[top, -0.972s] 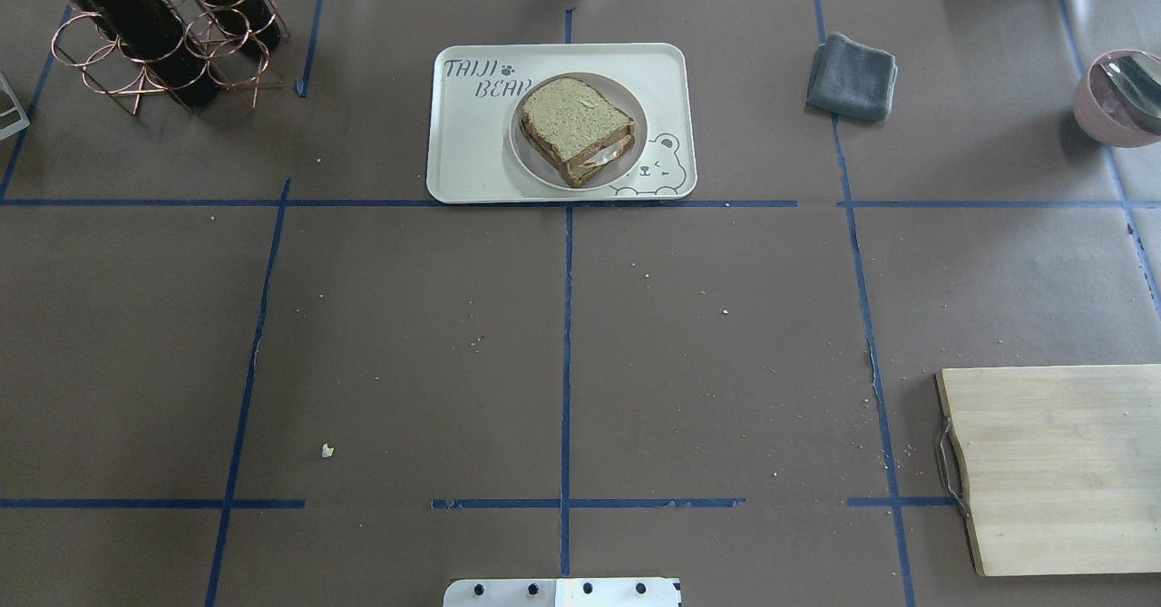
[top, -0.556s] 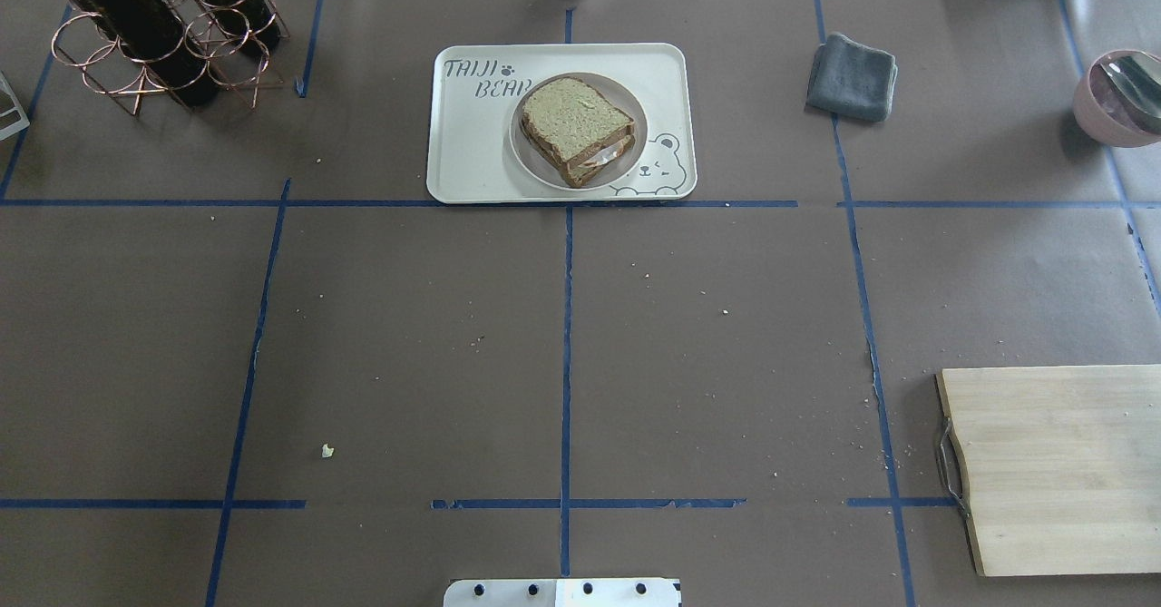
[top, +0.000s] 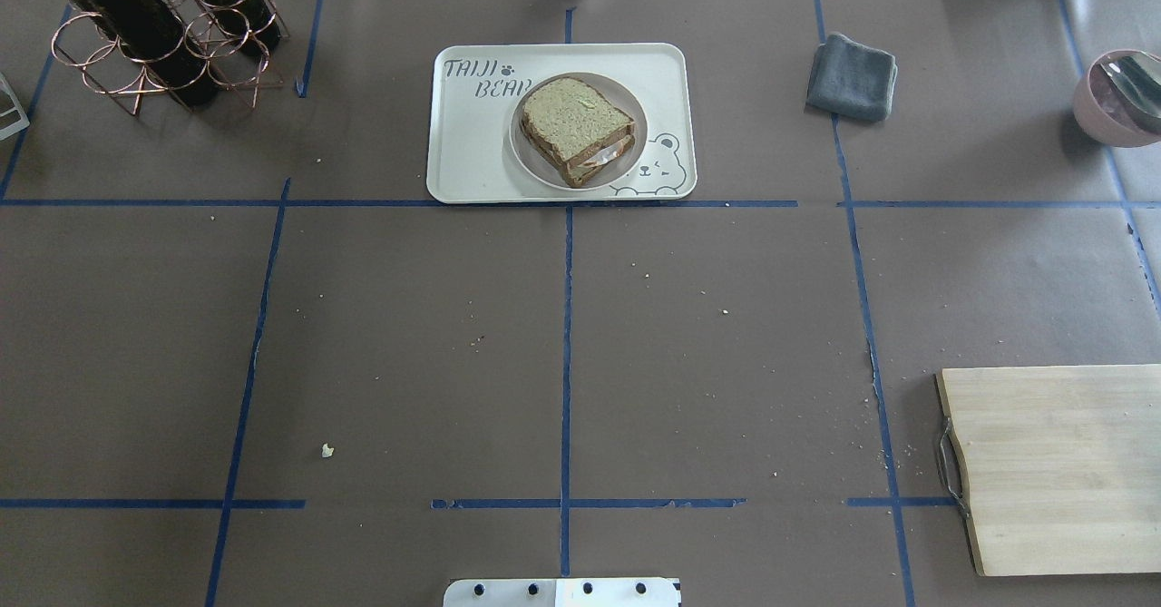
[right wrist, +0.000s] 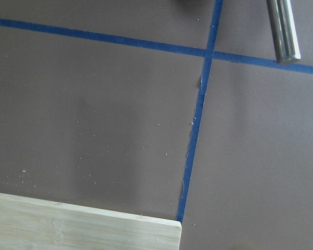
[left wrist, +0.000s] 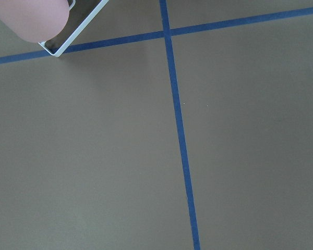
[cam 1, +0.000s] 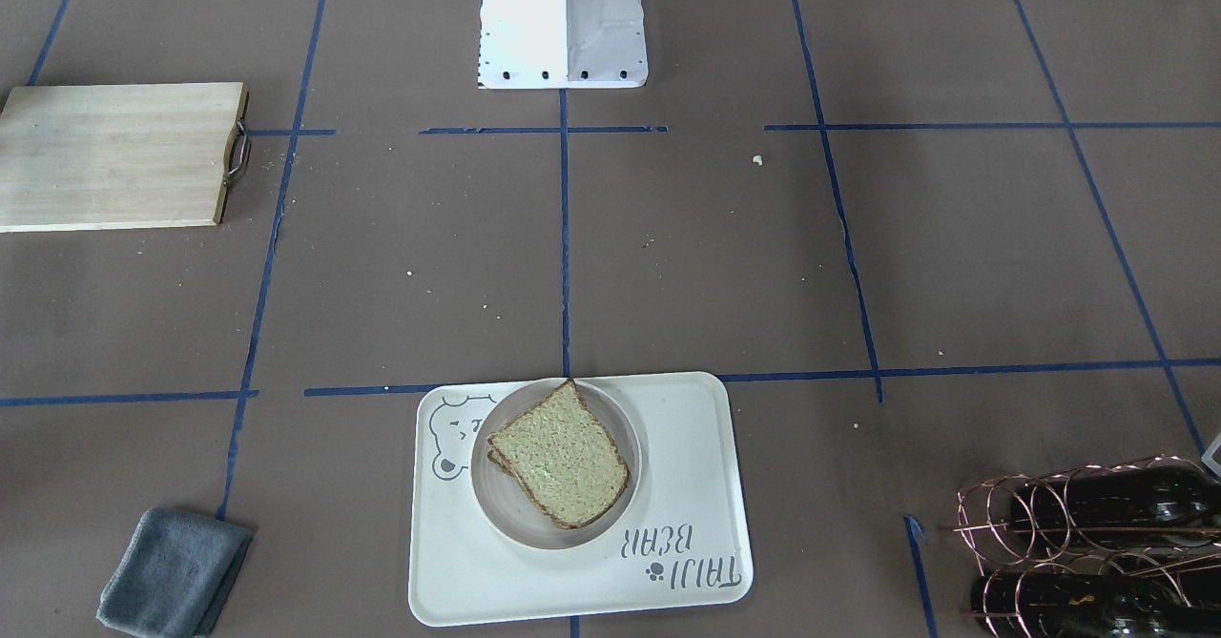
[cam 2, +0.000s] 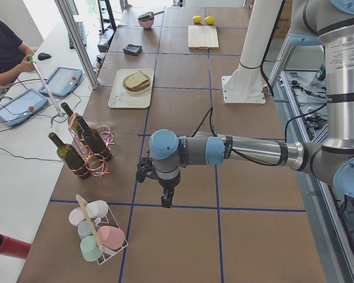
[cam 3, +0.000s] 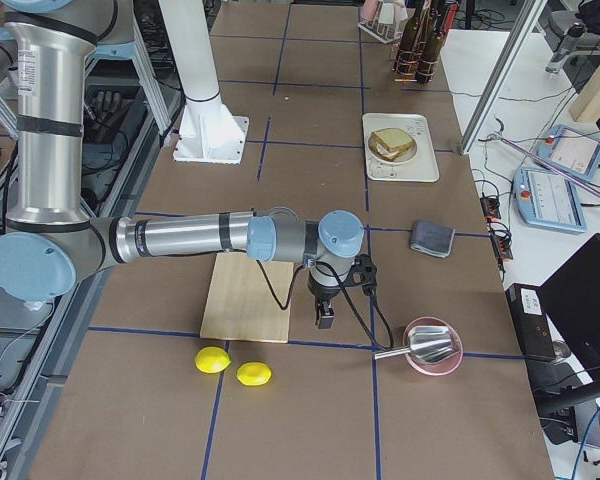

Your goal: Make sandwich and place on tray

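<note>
The sandwich (top: 576,124) lies on a small round plate (top: 635,108) on the cream "TAIJI BEAR" tray (top: 472,153) at the table's far middle. It is two bread slices with a bit of pale filling (top: 596,161) showing between them. It also shows in the front-facing view (cam 1: 563,455) on the tray (cam 1: 687,447). My left gripper (cam 2: 165,200) hangs over bare table far off at the left end. My right gripper (cam 3: 324,320) hangs beside the cutting board at the right end. Both show only in the side views, so I cannot tell whether they are open or shut.
A wooden cutting board (top: 1052,466) lies near right. A grey cloth (top: 853,76) and a pink bowl (top: 1120,99) are far right. A bottle rack (top: 154,35) stands far left. Two lemons (cam 3: 212,360) and a cup rack (cam 2: 97,230) sit near the table's ends.
</note>
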You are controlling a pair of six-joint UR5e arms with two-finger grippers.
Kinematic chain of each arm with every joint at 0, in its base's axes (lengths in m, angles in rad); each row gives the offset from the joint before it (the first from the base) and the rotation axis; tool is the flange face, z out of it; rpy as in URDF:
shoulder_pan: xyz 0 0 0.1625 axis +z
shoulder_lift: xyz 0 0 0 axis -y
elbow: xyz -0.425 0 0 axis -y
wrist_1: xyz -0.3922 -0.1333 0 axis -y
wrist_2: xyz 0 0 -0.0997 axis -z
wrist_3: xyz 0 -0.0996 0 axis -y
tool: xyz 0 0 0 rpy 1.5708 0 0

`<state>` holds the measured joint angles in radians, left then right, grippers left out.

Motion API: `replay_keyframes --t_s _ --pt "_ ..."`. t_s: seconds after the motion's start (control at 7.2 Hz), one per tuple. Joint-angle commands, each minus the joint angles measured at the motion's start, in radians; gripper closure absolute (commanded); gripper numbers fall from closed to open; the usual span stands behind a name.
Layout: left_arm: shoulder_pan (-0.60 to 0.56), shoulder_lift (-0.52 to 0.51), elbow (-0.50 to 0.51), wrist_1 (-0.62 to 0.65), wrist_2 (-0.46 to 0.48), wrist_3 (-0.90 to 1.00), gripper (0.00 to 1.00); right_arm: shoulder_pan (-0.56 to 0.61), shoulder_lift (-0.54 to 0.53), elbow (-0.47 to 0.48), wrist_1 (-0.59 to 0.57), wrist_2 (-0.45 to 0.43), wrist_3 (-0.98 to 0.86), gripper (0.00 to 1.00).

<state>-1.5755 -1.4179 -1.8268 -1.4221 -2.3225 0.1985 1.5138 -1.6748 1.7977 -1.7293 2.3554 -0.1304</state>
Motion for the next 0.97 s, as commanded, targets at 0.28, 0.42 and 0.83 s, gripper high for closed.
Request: replay_keyframes --t_s 0.28,0.42,0.83 --pt "0.0 -0.006 0.009 0.009 0.0 -0.001 0.0 0.019 0.003 0.003 0.001 -0.002 0.003 0.0" --pt "0.0 -0.007 0.011 0.008 -0.002 0.001 0.0 0.025 -0.003 0.005 0.001 0.001 0.005 0.0" --pt "-0.001 -0.016 0.006 0.009 -0.002 0.001 0.0 0.023 -0.003 -0.004 -0.001 0.001 0.003 0.0"
